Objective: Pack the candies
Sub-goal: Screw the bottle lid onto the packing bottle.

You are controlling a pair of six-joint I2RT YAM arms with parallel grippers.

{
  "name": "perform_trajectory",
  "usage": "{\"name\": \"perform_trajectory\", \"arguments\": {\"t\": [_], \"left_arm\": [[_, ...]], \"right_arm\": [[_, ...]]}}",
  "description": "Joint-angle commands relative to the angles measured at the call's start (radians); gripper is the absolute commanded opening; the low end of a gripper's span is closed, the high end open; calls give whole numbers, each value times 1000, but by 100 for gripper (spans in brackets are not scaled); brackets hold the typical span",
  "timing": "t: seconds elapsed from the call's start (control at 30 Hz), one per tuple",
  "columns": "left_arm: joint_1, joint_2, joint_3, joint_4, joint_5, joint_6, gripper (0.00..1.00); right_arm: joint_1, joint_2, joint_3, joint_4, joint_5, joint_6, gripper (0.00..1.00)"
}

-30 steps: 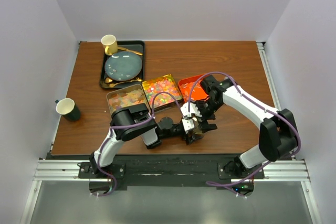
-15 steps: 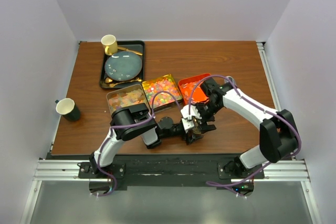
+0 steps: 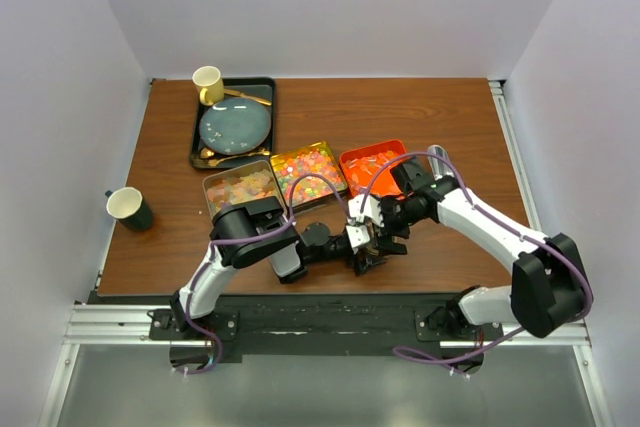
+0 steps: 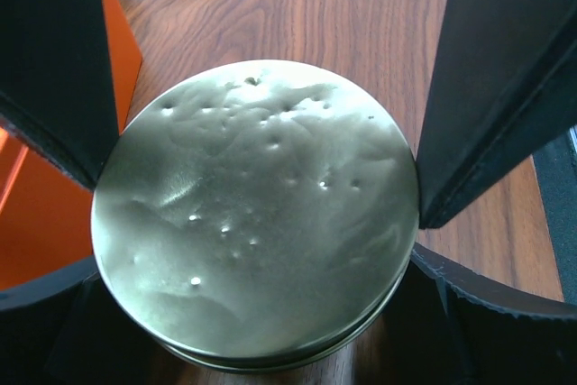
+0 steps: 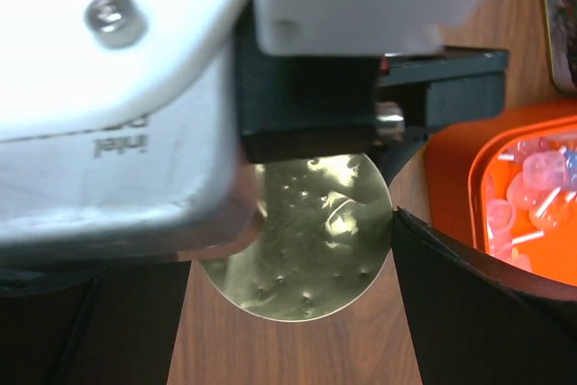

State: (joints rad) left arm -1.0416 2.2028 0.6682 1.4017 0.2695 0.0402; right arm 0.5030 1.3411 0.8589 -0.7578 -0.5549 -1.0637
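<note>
Candies (image 3: 308, 173): three lots in a row at the centre of the top view. Pastel ones lie in the left tin (image 3: 207, 187), multicolour in the gold tin (image 3: 323, 146), red-white in the orange tin (image 5: 448, 191). Lid (image 4: 257, 223), round, gold, dented: below the orange tin, low centre. Left gripper (image 3: 366, 249): fingers wide, clamped on the lid's opposite edges. Right gripper (image 3: 386, 229): over the lid, fingers wide to either side; contact with it cannot be told.
</note>
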Motion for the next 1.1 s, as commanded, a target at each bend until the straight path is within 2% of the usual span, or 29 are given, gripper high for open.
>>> {"name": "perform_trajectory", "arguments": {"t": [0.0,0.13,0.17,0.23,0.27,0.4,0.57,0.73,0.77,0.97,1.07], "left_arm": [[6,87,-39,-322,-82,119,0],[8,87,-38,-326,-73,122,0],[8,84,-27,-346,-67,125,10],[9,68,-19,-371,-46,119,47],[9,46,-24,-369,-41,116,99],[12,-63,-99,-356,-35,116,100],[26,-284,-209,-415,19,136,100],[29,-434,-245,-536,30,87,100],[29,-452,-251,-546,30,83,100],[77,-636,-266,-720,23,50,100],[150,-721,-219,-857,54,44,100]], "right_arm": [[5,-14,-66,-6,10,165,64],[6,-22,-74,5,23,173,65],[6,-22,-73,2,24,168,65],[5,-25,-75,-6,27,154,65],[6,-28,-77,-9,30,148,65],[6,-40,-81,-18,46,127,67],[6,-63,-98,-12,55,126,76],[6,-103,-87,12,47,163,91],[5,-112,-80,12,47,171,99],[-18,-123,61,-70,59,243,99],[-96,-100,158,-97,27,310,99]]}}
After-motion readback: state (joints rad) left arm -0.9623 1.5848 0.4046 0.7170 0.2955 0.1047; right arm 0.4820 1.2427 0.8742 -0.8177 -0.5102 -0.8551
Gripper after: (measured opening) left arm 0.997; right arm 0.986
